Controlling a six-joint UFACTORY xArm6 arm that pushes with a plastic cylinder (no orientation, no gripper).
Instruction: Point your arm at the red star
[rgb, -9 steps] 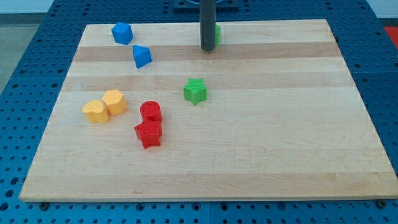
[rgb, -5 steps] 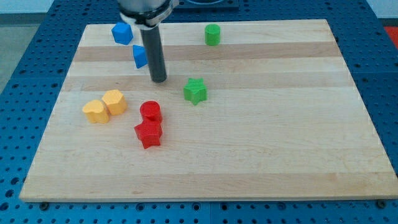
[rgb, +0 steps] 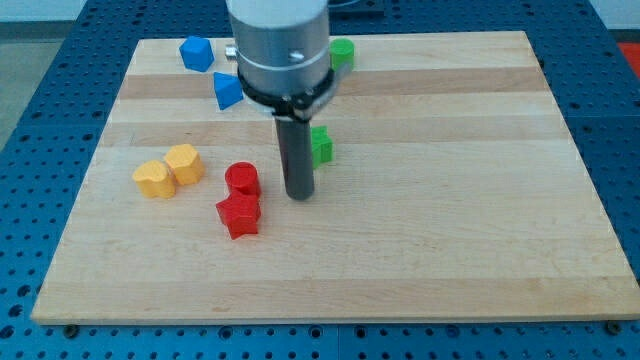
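The red star (rgb: 239, 215) lies on the wooden board (rgb: 450, 200), left of centre. A red cylinder (rgb: 242, 180) sits just above it, touching or nearly so. My tip (rgb: 299, 194) is on the board to the right of the red cylinder and up-right of the red star, a short gap away from both. The rod and arm body hide part of the green star (rgb: 322, 146) behind it.
Two yellow blocks (rgb: 153, 179) (rgb: 184, 163) sit side by side at the view's left. A blue block (rgb: 196, 52) and a blue wedge-like block (rgb: 227, 91) are at the top left. A green cylinder (rgb: 342, 52) is at the top, partly behind the arm.
My tip has moved from the top of the board down and left, then down-right, ending beside the red cylinder. No block has moved.
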